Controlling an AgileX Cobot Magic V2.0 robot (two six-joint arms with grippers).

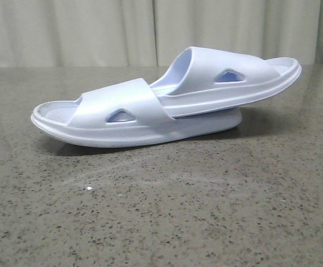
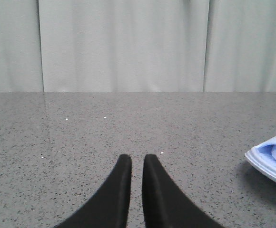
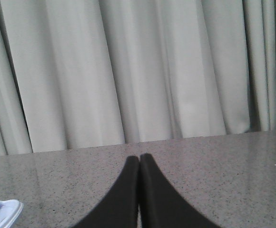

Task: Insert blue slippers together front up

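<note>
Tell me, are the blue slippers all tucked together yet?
Looks done: one of the blue slippers is pushed under the strap of the other, both with straps up on the table. In hand: nothing. The left hand has a thin gap between its fingers, the right hand is shut, and both are away from the pair. Nothing seems left.
</note>
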